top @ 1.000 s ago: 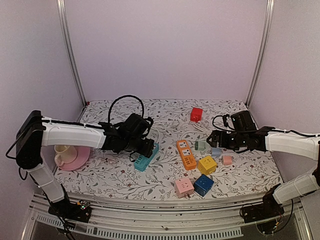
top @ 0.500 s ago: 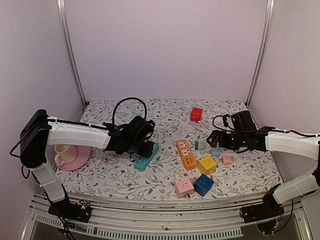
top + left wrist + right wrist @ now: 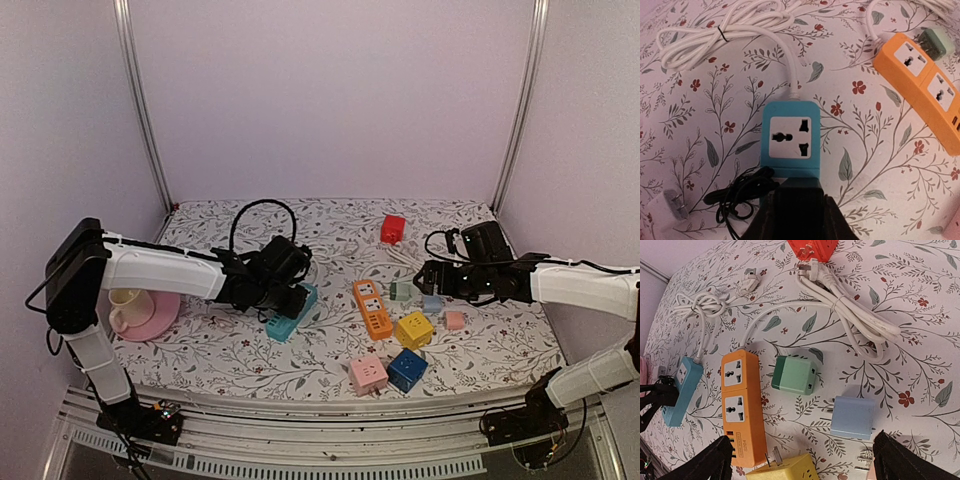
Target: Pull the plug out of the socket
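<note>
Left wrist view: the blue power strip [image 3: 790, 140] lies on the floral table [image 3: 880, 165], with bare surface at 3 and 9 o'clock and the orange strip [image 3: 920, 85] at 2 o'clock. The left gripper [image 3: 797, 202] is pinched narrow on the black plug [image 3: 797, 187] at the blue power strip's 6 o'clock end. The right gripper [image 3: 802, 440] gapes wide, holding nothing.

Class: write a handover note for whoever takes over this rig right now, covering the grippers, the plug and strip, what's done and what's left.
Left gripper: at the near end of the blue strip, where a dark block, likely the plug, sits; grip unclear.
Right gripper: open, hovering near the green adapter, holding nothing.
Done: left arm is at the plug.
Left: confirm the grip, then pull the plug out of the strip.
</note>
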